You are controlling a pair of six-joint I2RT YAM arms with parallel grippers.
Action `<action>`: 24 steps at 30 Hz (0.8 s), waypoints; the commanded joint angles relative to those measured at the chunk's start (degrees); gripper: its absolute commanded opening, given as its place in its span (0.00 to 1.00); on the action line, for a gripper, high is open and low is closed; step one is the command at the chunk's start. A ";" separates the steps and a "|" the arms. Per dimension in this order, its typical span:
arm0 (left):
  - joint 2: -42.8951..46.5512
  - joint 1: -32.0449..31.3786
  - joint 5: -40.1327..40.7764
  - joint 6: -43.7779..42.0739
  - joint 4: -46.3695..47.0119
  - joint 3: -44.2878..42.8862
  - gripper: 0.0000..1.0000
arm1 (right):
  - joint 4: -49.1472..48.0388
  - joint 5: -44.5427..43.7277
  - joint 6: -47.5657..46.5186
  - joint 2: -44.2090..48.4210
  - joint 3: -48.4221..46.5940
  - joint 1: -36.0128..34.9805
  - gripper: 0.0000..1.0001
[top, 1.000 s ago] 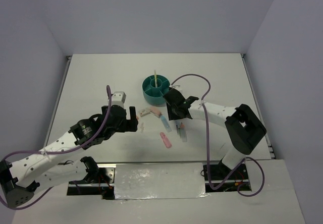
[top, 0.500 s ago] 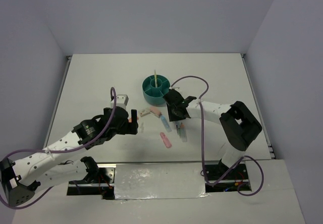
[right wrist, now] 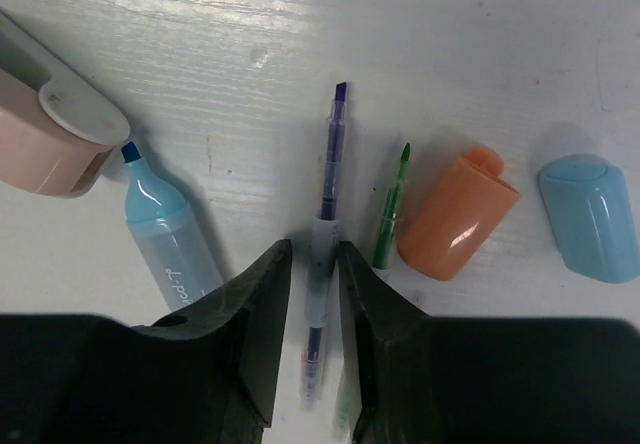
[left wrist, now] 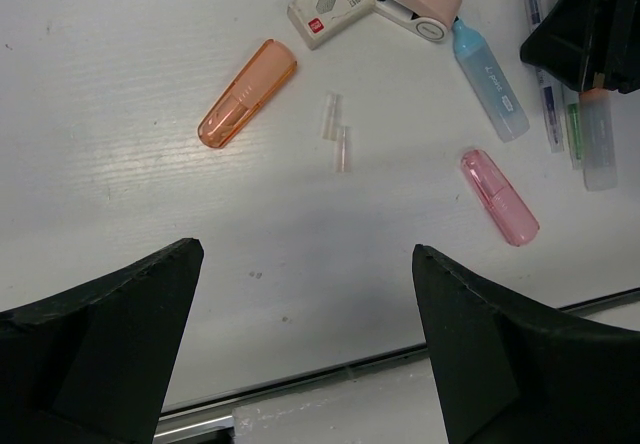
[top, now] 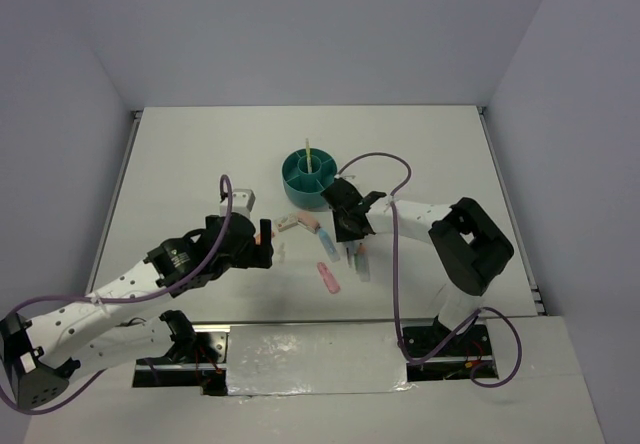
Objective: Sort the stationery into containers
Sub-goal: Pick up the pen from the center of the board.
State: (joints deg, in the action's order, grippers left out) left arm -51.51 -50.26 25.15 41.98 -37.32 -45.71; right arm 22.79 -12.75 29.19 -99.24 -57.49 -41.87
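Stationery (top: 328, 277) is nearly all loose on the desk (top: 190, 164), in a small scatter between the near edge and the middle. Closest to the near edge is a pink highlighter (left wrist: 499, 196), off on its own.

The left gripper (left wrist: 305, 254) hangs above that side with its jaws spread wide and nothing in them. My guess is it's held high so its camera takes in the whole spread. Below it lie two tiny clear clips (left wrist: 337, 134) and, near them, an orange highlighter (left wrist: 247, 107). Further in is a white eraser (left wrist: 330, 4).

A bit deeper, the right gripper (right wrist: 312, 249) is down at the desk, straddling a thin purple pen (right wrist: 329, 159) at its clear grip section. The jaws are almost closed, with a sliver of gap each side, so it doesn't look pinched yet. Squeezing across the narrow width makes sense for something that skinny. A green pen (right wrist: 390, 209) lies just beside it, with an orange cap (right wrist: 455, 214) next to that, so there's some risk of a nudge.

Beyond the pile, about mid-desk, sits the teal organizer (top: 292, 189). One pale stick (top: 308, 152) stands upright in what looks like its central cup. Being that close to the pile keeps the carry short.
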 commanded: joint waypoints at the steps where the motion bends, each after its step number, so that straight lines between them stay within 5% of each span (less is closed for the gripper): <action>1: 0.18 0.25 -0.89 -0.67 1.37 0.10 0.99 | -1.25 -0.52 1.66 -1.48 -0.78 -0.58 0.32; 9: -3.95 0.25 -2.37 1.53 6.20 0.62 0.99 | 1.73 -2.44 2.28 1.50 -3.85 -1.46 0.04; 13: -13.25 0.86 -3.17 0.39 10.51 -1.74 0.99 | 8.32 -6.57 0.96 13.00 -6.66 -1.55 0.00; 20: -31.10 5.08 -4.49 -2.25 12.53 -10.35 0.69 | 12.63 -5.45 -1.33 29.44 -3.68 -1.73 0.00; 24: -35.06 7.63 -5.11 -3.13 12.80 -11.24 0.67 | 14.04 -4.91 -1.85 33.58 -2.62 -2.16 0.00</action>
State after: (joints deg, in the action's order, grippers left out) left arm -85.54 -44.27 20.64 40.38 -25.69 -54.78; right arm 32.82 -17.37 28.64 -66.59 -61.45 -43.20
